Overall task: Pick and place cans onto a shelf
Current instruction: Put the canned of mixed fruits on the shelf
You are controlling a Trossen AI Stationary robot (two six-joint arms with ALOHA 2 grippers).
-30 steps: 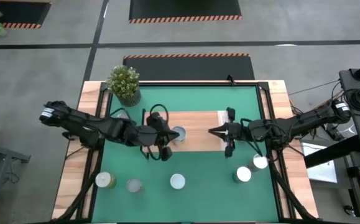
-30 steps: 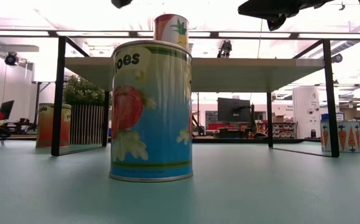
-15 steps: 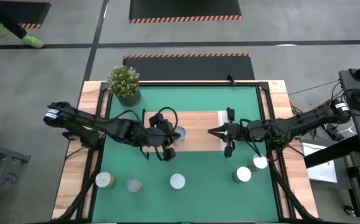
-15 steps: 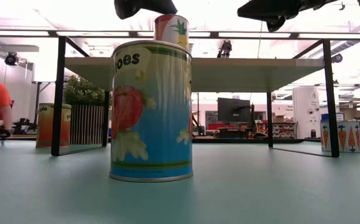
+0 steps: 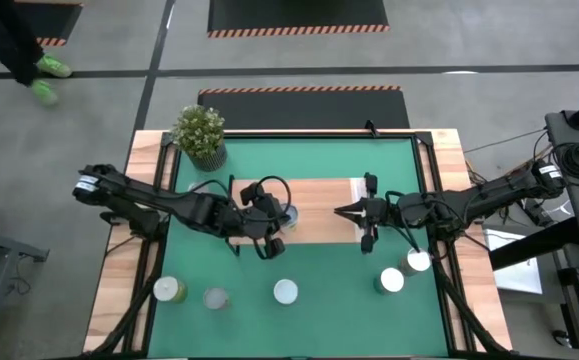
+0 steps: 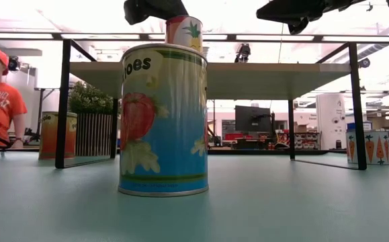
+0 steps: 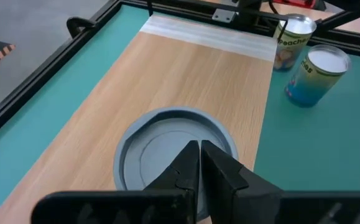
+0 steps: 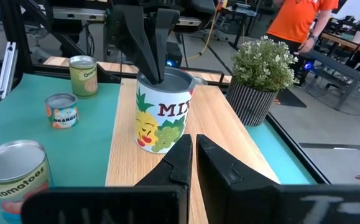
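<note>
Left pincer [image 5: 272, 222] closed, empty, tips poised over silvery lid of pineapple-label metal can [image 5: 286, 215], upright on light-wood shelf [image 5: 319, 205], frame centre. Right pincer [image 5: 342, 211] closed, empty (farther off, waiting).

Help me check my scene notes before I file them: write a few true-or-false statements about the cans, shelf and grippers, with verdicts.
1. One can, the pineapple can, stands on the shelf. True.
2. The left gripper is wide open. False: it is shut, its tips at the can's lid.
3. The right gripper holds a can. False: it is shut and empty, over the shelf.
4. The potted plant stands on the shelf. False: it stands at the table's corner.
5. Five cans stand along the mat's near side. True.
</note>
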